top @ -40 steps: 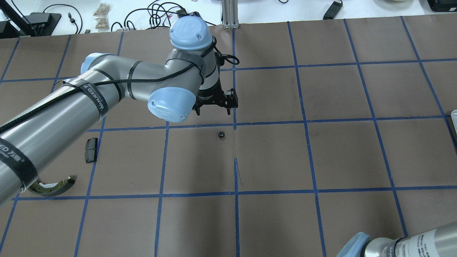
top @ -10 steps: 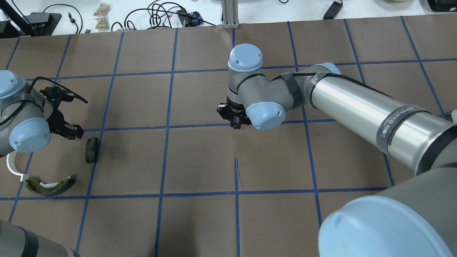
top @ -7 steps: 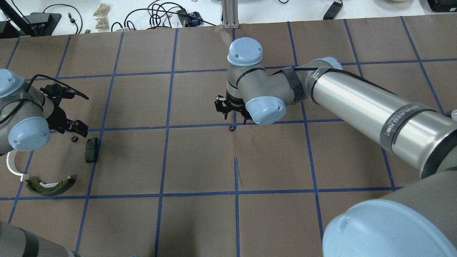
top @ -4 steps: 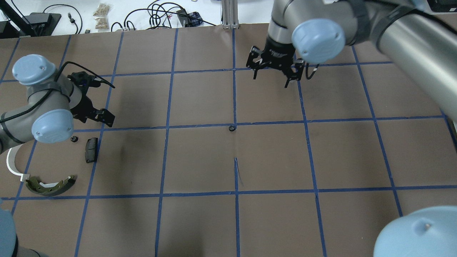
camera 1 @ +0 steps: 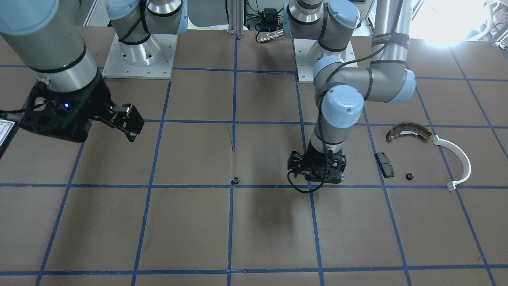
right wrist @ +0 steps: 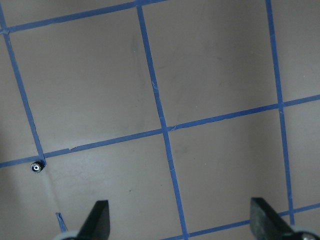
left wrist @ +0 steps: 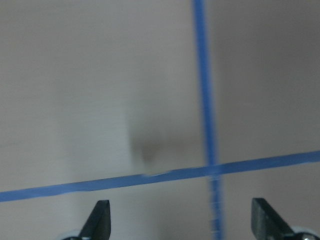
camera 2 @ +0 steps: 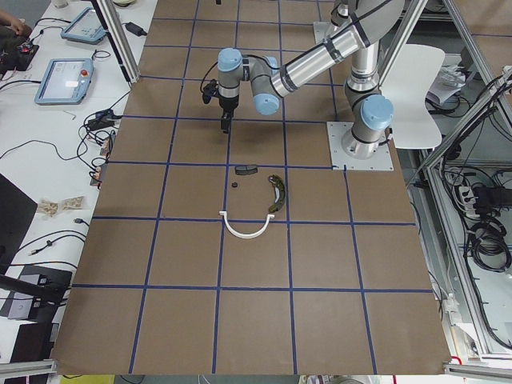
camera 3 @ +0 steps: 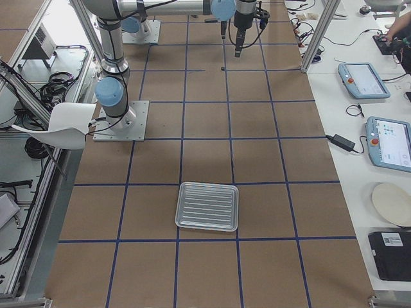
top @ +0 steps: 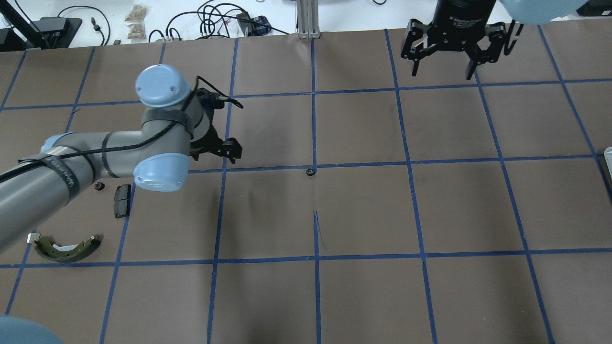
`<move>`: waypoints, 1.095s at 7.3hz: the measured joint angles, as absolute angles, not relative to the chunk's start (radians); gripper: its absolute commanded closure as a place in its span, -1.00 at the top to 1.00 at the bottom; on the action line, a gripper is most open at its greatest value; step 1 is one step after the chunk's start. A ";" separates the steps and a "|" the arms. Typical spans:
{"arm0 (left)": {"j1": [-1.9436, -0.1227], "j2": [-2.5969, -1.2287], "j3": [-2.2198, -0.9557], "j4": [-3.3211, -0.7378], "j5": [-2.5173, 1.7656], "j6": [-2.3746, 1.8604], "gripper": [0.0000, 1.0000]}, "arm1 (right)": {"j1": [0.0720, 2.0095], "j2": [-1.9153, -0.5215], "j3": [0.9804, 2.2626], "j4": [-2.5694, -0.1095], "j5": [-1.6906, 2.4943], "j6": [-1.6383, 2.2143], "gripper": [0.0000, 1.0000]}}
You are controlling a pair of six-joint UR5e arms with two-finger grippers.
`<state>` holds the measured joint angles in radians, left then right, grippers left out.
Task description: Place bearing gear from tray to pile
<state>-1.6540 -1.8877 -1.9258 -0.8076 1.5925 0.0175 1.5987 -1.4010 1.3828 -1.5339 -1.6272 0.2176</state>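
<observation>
Showing a small black toothed bearing gear (top: 311, 171) sitting alone at mid-table, right on a crossing of blue tape lines (top: 406, 165) on the brown paper table cover (top: 363, 210). Showing a second, similar small black gear (top: 99, 186) already lying at the pile, just beside the small black rectangular pad (top: 123, 200), with the curved brass-and-grey brake shoe (top: 67, 248) and the white half-ring strip (camera 1: 456, 159) near. Placing the pale silvery ribbed tray (camera 3: 207, 206) far off toward the robot's right end of the table, with no part showing on its ribs in the side view. Judging the job as partly done: one gear seemingly delivered, the mid-table one out of the tray but well apart from the pile, waiting for pickup and carry. Finding the left gripper (camera 1: 316, 174) hovering low over the paper between the pile and the mid-table gear, jaws spread wide and holding nothing, going by its wrist camera. Finding the right gripper (top: 442, 74) raised high over the robot's right half of the table, jaws also spread wide and empty, well apart from everything. Seeing only bare paper between the left gripper and the lone gear. Noting a short slit (top: 316, 227) in the paper just on the robot's side of that gear, and a black cable loop (camera 1: 301, 188) hanging off the left wrist, as possible snags.
</observation>
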 measured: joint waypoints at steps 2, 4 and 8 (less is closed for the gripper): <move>-1.806 -1.969 -1.829 -0.819 1.517 -0.206 1.00 | 1.596 -1.503 1.560 -1.630 -1.637 0.206 1.00; -1.913 -2.047 -1.783 -0.814 1.519 -0.326 1.00 | 1.593 -1.512 1.559 -1.675 -1.628 0.194 1.00; -1.957 -2.124 -1.743 -0.766 1.541 -0.409 0.74 | 1.603 -1.448 1.424 -1.516 -1.623 0.173 1.00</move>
<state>-1.9567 -2.1243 -1.7434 -0.7658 1.5409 -0.4085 1.6028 -1.4478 1.4236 -1.5162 -1.6226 0.1735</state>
